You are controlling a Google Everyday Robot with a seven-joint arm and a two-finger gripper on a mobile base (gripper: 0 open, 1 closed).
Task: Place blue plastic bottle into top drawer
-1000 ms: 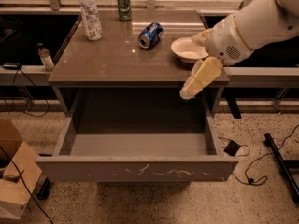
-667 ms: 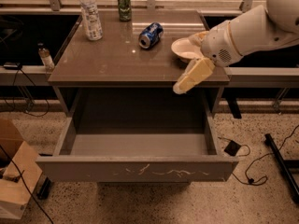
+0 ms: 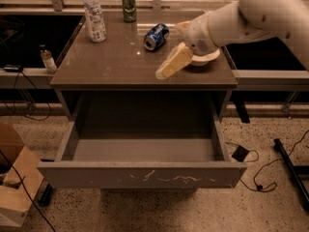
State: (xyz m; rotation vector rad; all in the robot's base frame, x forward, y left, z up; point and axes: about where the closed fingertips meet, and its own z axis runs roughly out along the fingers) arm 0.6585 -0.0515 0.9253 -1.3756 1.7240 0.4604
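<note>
Over the grey table (image 3: pixel 120 66) the gripper (image 3: pixel 165 71), wide open, should reach left and take the blue plastic bottle (image 3: pixel 94 16) at mid-body.

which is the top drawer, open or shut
Open: the top drawer is pulled out, floor showing. The gripper hovers over the table beside the bowl.

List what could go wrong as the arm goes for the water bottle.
1. The end effector hangs over the front of the table, right of centre. The blue soda can, lying on its side, sits between it and the blue plastic bottle, so a straight reach could set the can rolling.
2. The bottle stands tall near the table's back left edge; an off-centre touch might topple it.
</note>
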